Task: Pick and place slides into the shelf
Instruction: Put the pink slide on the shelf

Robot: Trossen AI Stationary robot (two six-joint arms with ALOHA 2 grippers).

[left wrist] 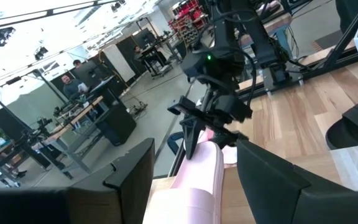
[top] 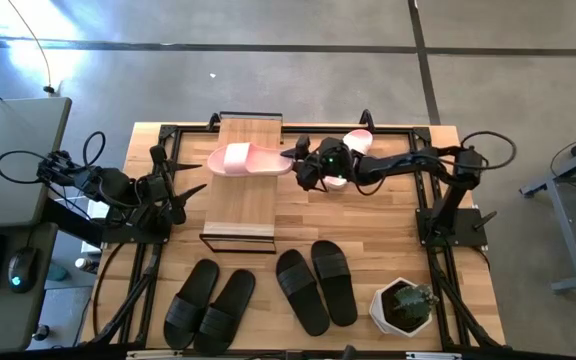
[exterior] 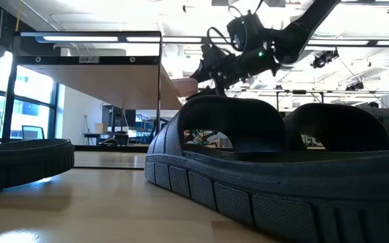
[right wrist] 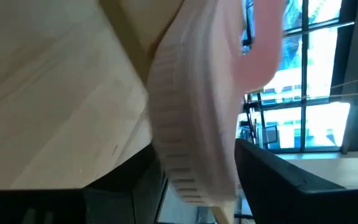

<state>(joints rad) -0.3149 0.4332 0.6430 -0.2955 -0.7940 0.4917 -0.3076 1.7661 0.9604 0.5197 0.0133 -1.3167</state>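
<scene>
A pale pink slide lies flat across the far part of the shelf's wooden top plank, strap toward the table's left, heel end jutting past the shelf's right edge. My right gripper is part open around that end. The second pink slide lies on the table behind the right arm. Two black pairs rest sole-down near the table's near edge. My left gripper waits open, left of the shelf. My right gripper stands open around the pink slide's heel end, which is between the two fingers. It comes level from the table's right, along the slide's length. The slide's front part lies on the shelf top; the heel end overhangs the shelf's edge.
A potted plant in a white pot stands at the table's near right corner. Black frame rails run along both sides of the table. In the low view a black slide fills the foreground. Bare plank lies on the shelf's near half.
</scene>
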